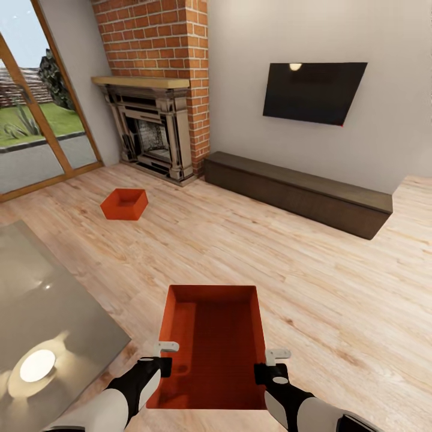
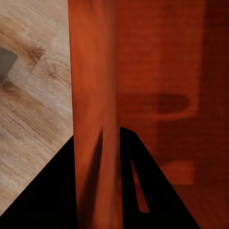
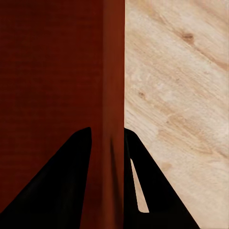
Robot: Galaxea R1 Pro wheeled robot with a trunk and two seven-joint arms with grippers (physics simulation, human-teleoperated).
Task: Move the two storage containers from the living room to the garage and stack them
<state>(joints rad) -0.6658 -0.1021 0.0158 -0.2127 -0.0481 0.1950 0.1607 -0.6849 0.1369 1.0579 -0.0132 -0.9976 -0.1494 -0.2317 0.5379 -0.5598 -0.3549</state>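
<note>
Close in front of the robot, an orange-red rectangular open-top storage container [image 1: 213, 342] is held between its two arms above the light wood plank floor [image 1: 312, 264] of the living room. The left gripper [image 1: 163, 359] sits at the container's left wall and the right gripper [image 1: 271, 366] at its right wall, both near the end closest to the robot. In the left wrist view, the black fingers [image 2: 138, 181] straddle the thin orange-red wall, one on the outside and one inside the bin, pinched against it so that the left gripper is clenched on the container wall. The right wrist view shows the same arrangement: dark fingers [image 3: 143, 186] on either side of the right wall, pressed onto it, with the plank floor beyond. The bin's inside is bare and shadowed. The second orange-red open-top storage container [image 1: 125, 204] sits on the plank floor well apart from the first, farther into the room and to the left, in front of the grey stone fireplace [image 1: 150, 135] set in a red brick chimney [image 1: 162, 42]. To the right of the fireplace, a long dark wood low cabinet [image 1: 300, 192] runs along the pale wall under a black wall-mounted television [image 1: 313, 91]. At the far left stand wood-framed glass doors [image 1: 36, 108] with grass and paving outside. A glass tabletop [image 1: 48, 300] lies at the robot's left, reflecting a round ceiling light.
</note>
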